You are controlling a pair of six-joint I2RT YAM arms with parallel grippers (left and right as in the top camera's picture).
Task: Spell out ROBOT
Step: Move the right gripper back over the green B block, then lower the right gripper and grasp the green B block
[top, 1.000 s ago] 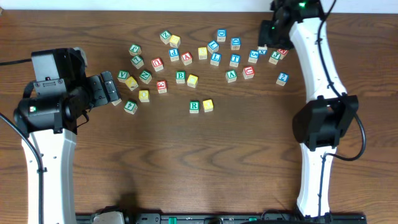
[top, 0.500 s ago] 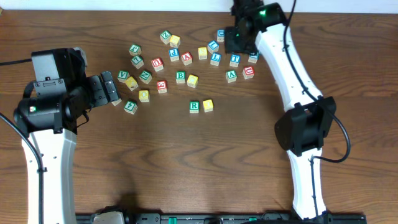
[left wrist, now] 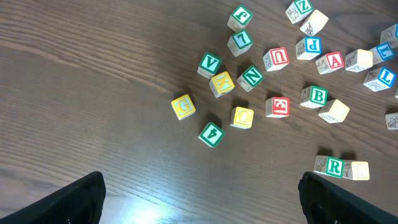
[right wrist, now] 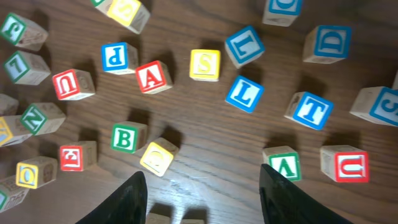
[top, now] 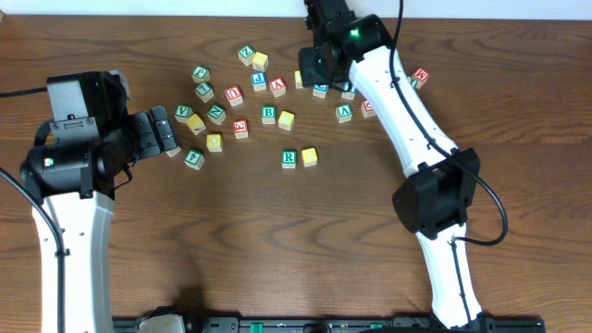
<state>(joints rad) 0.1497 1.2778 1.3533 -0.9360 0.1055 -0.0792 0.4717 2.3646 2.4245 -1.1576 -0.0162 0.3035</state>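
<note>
Showing right tool (right wrist: pixel 202 180) fingers (right wrist: pixel 134 199) parted, wrist view; overhead view hides them.

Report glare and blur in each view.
Overhead: even light, no glare, blocks small but legible. Left wrist: pale glare on the table near the bottom edge. Right wrist: soft sheen on the wood at bottom centre, letters sharp.

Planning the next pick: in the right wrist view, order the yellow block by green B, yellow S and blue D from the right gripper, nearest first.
1. yellow block, lower left, beside green B.
2. yellow S, upper middle.
3. blue D, top right.
</note>
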